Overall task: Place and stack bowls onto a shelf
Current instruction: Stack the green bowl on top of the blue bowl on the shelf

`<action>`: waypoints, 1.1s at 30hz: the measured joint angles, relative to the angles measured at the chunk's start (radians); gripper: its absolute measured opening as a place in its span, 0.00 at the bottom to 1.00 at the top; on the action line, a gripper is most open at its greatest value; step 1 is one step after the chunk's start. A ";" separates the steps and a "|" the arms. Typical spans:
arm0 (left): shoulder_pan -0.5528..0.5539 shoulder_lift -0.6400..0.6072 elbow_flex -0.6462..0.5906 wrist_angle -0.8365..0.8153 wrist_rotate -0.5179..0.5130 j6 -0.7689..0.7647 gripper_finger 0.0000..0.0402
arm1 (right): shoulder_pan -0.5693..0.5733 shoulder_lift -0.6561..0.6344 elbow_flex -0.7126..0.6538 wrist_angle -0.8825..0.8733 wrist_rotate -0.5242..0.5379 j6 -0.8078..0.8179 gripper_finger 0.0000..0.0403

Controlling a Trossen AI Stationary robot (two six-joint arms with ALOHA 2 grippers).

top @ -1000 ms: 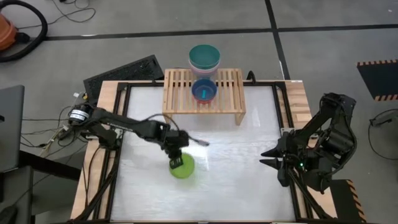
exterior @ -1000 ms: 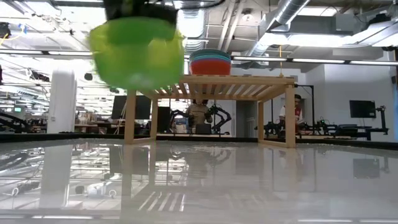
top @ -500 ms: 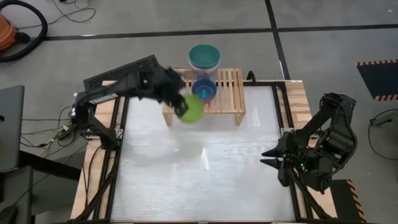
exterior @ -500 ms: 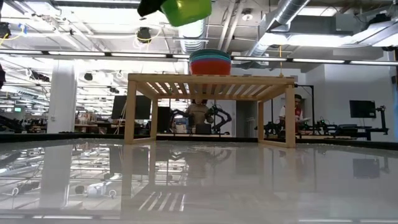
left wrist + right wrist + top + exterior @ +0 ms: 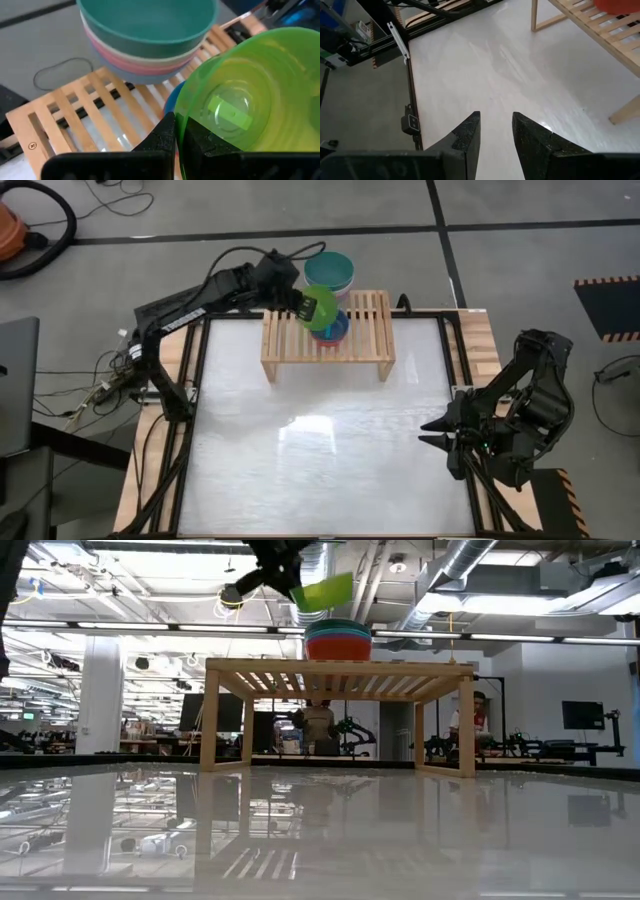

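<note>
- Left gripper (image 5: 306, 307) clamps the rim of the small lime-green plastic bowl (image 5: 322, 310), held tilted above the slatted light-wood shelf (image 5: 368, 332).
- Right gripper (image 5: 432, 433), fingers slightly parted, holds nothing at the table's right edge.

We are reaching our left arm far out across the back of the bench, its left claw (image 5: 312, 308) raised and pinching tight with both fingers (image 5: 167, 136) closed. Our right arm is waiting folded at the right edge, its right claw (image 5: 432, 434) apparently parted slightly, fingers (image 5: 469, 135) apart.
</note>
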 joint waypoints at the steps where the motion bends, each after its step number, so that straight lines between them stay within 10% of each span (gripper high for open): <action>1: 0.003 0.010 0.000 -0.004 0.000 -0.003 0.00 | 0.000 0.000 0.000 -0.001 0.000 0.000 0.34; 33: 0.005 0.109 0.000 -0.021 0.016 -0.033 0.00 | 0.003 0.000 0.000 -0.021 -0.005 -0.029 0.34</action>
